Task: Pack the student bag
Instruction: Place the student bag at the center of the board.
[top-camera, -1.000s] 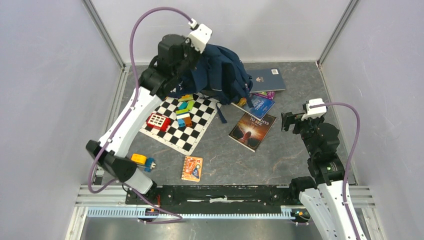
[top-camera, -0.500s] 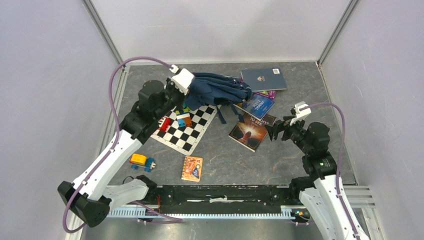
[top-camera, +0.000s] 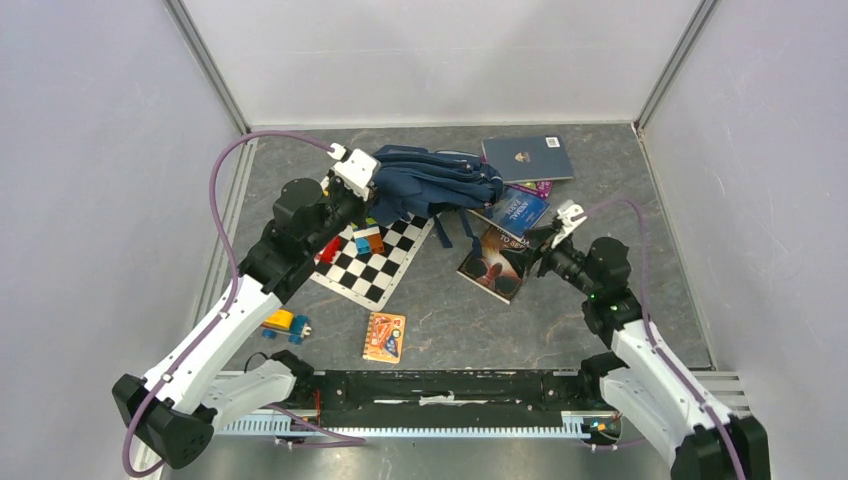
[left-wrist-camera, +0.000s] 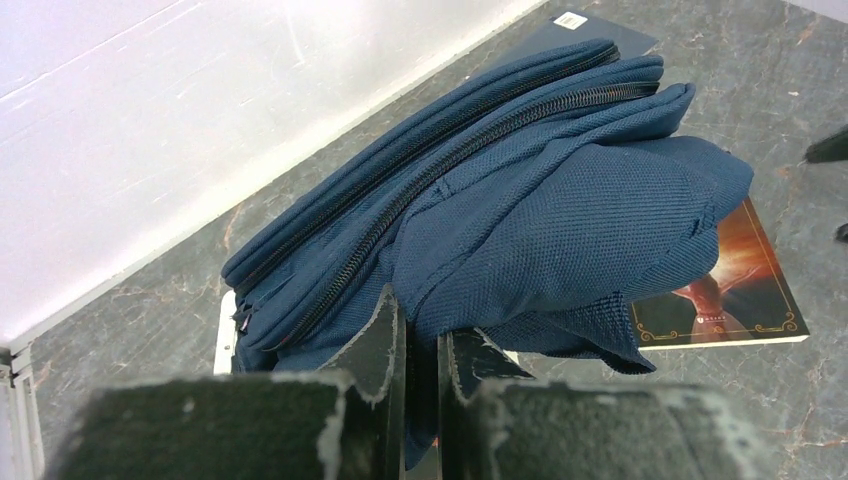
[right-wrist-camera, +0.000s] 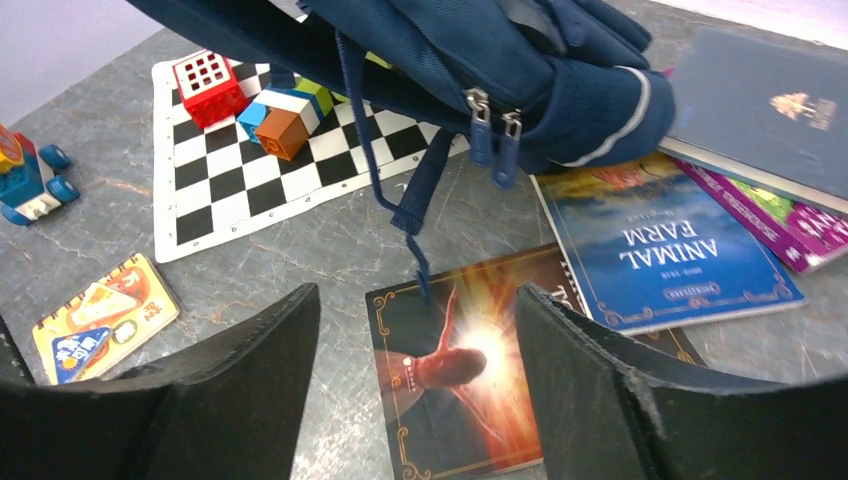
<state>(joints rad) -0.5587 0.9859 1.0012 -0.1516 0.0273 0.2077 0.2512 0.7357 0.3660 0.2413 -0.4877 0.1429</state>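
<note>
One student bag (top-camera: 432, 182), navy blue, is seen slumped on its side at the back of the grey table (top-camera: 610, 170). A fold of its fabric is pinched between the nearly closed jaws of the left gripper (left-wrist-camera: 421, 345). The right gripper (right-wrist-camera: 415, 330) is held wide apart with nothing between its fingers, above a dark book with a red glow on its cover (top-camera: 497, 263).

Four books are counted: that one, a blue "Animal Farm" (top-camera: 520, 212) partly covered by the bag, a purple one (top-camera: 537, 188) tucked beneath it, and a navy one (top-camera: 527, 157) by the back wall. One chequered mat (top-camera: 378, 268) is overlapped at its far edge by the bag, and a red block (right-wrist-camera: 205, 85) and several coloured blocks (right-wrist-camera: 285, 122) are carried on it. One toy vehicle (top-camera: 283, 322) and one orange card pack (top-camera: 385, 336) are left nearer the front. A dangling strap (right-wrist-camera: 405, 200) is seen between the right gripper and the mat.
</note>
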